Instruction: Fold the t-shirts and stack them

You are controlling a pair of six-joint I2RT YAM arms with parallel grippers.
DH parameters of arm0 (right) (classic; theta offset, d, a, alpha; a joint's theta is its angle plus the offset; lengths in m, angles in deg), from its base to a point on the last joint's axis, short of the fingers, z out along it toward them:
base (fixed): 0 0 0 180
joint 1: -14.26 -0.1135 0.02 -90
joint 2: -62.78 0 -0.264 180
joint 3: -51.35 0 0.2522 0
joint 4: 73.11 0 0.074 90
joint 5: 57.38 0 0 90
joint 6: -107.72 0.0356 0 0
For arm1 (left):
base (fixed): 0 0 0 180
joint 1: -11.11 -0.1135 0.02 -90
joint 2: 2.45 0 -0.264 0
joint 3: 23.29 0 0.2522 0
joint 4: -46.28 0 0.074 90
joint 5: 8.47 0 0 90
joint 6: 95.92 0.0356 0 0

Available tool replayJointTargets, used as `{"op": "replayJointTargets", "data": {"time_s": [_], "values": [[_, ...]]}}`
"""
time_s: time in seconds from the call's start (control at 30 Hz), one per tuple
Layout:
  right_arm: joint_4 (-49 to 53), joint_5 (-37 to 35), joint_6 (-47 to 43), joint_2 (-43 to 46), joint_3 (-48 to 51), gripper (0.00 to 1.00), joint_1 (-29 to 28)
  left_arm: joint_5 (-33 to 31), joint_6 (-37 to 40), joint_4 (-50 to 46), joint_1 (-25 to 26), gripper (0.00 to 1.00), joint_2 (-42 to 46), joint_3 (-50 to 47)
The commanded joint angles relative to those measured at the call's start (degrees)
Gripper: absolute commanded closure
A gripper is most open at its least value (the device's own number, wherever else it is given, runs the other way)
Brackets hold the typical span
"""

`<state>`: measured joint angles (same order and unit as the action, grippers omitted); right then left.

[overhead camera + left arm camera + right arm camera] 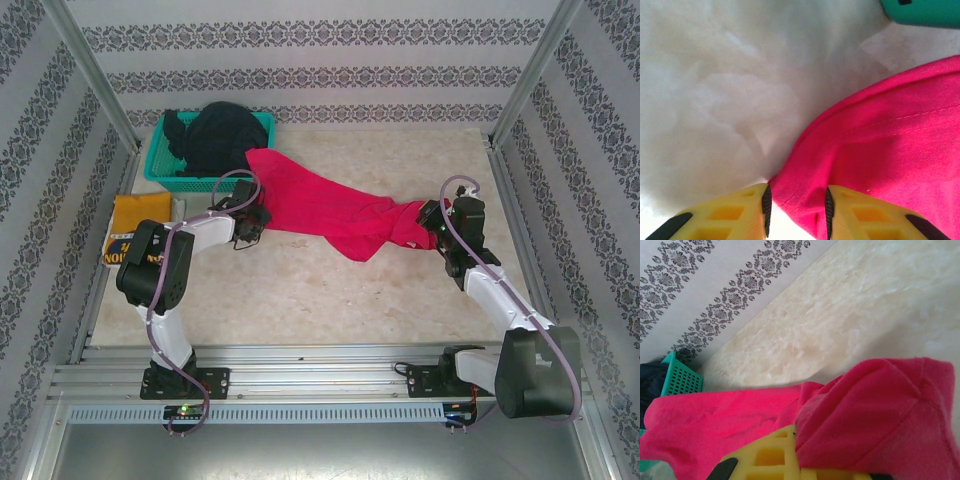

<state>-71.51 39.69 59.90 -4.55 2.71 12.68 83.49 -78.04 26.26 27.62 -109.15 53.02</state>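
A bright red t-shirt point(320, 205) lies stretched across the middle of the table, one end near the teal basket. My left gripper point(255, 225) is at its left edge. In the left wrist view the left gripper point(797, 197) is part open at the hem of the red t-shirt point(880, 145), and cloth fills part of the gap between the pads. My right gripper point(430, 228) holds the shirt's right end bunched up. In the right wrist view the red t-shirt point(865, 415) drapes over the right gripper point(799, 445). A folded mustard-yellow t-shirt point(140, 215) lies at the left. Dark t-shirts point(220, 135) fill the basket.
The teal mesh basket point(160, 170) stands at the back left, and its corner shows in the left wrist view point(925, 12). Patterned walls and metal posts close in the table on three sides. Bare marble table lies in front of the red shirt.
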Motion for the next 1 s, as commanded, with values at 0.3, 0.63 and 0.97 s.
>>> {"op": "replayJointTargets", "data": {"time_s": [0.3, 0.63, 0.97], "values": [[-1.37, 1.15, 1.48, -1.30, -0.46, 1.00, 0.79, 0.26, -2.41, -1.93, 0.19, 0.68, -2.19, 3.09], [-0.36, 0.32, 0.98, 0.26, -0.55, 1.00, 0.88, 1.32, -3.53, -2.31, -0.03, 0.65, -4.19, 4.50], [-1.02, 1.06, 1.73, -0.95, -0.81, 1.00, 0.97, -0.26, -3.82, -3.42, -0.12, 0.64, -1.95, 3.15]]}}
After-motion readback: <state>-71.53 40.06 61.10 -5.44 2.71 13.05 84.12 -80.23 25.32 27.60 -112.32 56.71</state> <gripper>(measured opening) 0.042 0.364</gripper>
